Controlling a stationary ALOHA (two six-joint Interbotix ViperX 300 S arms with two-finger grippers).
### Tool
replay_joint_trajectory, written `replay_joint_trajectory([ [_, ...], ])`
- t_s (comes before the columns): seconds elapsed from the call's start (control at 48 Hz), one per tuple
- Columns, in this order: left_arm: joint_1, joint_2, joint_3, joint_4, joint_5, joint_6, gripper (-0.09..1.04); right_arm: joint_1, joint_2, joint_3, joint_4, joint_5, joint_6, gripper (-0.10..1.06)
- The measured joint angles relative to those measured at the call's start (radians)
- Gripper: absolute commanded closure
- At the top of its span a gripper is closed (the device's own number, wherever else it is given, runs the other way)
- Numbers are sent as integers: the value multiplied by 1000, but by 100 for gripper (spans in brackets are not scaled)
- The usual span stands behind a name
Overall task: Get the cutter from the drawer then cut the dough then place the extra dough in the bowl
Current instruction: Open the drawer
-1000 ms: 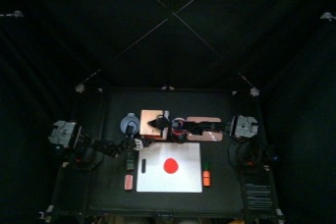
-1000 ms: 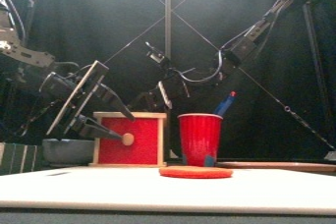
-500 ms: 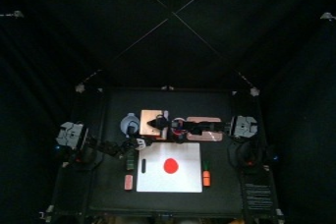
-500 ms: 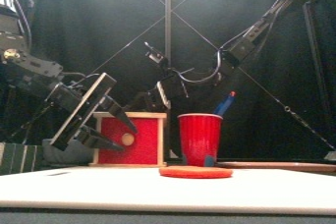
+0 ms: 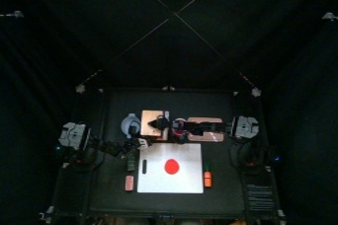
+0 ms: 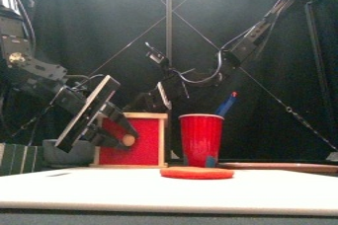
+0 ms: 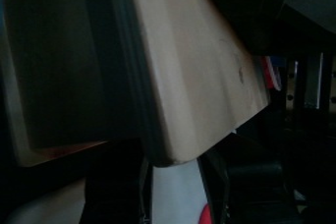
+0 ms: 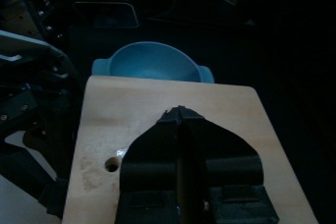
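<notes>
The drawer is the job in hand. The left pincer [image 6: 117, 130] hangs just before the red drawer front [image 6: 142, 148] of the wooden box [image 7: 184, 71], jaws apart and empty, close by the small knob [image 6: 128, 140]. The right pincer [image 8: 182, 120] is closed on nothing, its tips pressed on the box's top. No cutter shows; I take it to lie inside the closed drawer. Best to close squarely on the knob and draw straight out, with the right one bearing down so the box cannot slide toward the dough [image 6: 197, 173].
</notes>
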Motion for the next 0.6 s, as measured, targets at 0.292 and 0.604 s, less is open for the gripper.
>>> replay_joint_trajectory([
  [0.292, -69, -57, 14, 2, 66, 0, 42, 0, -2, -2, -2, 9, 0, 98],
  [0.604, -158, -69, 14, 0, 92, -9, 42, -3, -3, -2, 2, 17, 2, 98],
])
